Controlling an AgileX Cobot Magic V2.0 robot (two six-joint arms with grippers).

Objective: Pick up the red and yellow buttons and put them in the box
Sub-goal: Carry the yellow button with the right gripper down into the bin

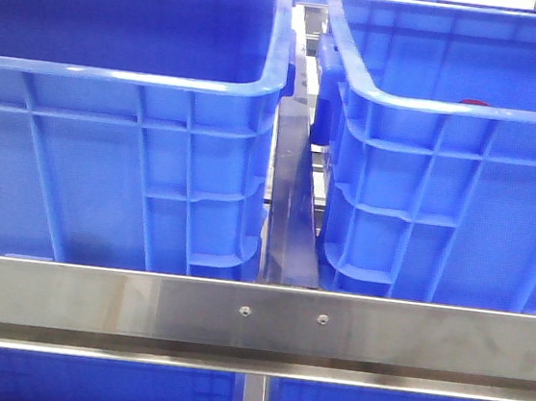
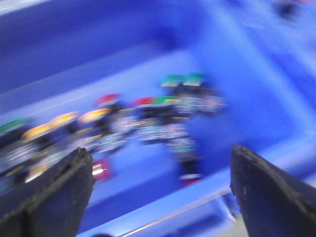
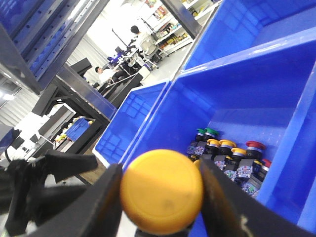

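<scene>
Item 1. Two large blue ribbed plastic crates, thick rounded rims, standing side by side behind a brushed steel rail (image 1: 254, 320) with two screws. Left crate (image 1: 107, 168) and right crate (image 1: 460, 213) are parted by a narrow gap with a dark metal upright (image 1: 291, 213). Neither arm shows in the front view. A sliver of glossy red (image 1: 473, 102) peeks over the right crate's near rim; what it belongs to cannot be told.

Item 2. Stock of push-buttons, caps red, yellow and green on dark bodies. In the right wrist view a cluster (image 3: 229, 160) lies on a blue crate floor (image 3: 247, 98), bunched near one wall. In the left wrist view a loose row of similar pieces (image 2: 123, 121) lies across a crate floor (image 2: 148, 74); heavy blur forbids a count. Which crate is source and which is the box cannot be settled from these views.

Item 3. Right claw (image 3: 160, 192). Fingers (image 3: 98, 202) set partly apart, pinching one yellow domed push-button (image 3: 162, 191) by opposite sides of its cap. The piece is carried clear of the stock, above and apart from the cluster, probably in transit to the receiving box. The grip on a smooth rounded cap looks prone to slipping.

Item 4. Left claw (image 2: 160, 190). Dark fingers (image 2: 54, 192) spread wide, nothing between them, touching nothing. It hangs over the row of pieces, judged positioned for a pick.
</scene>
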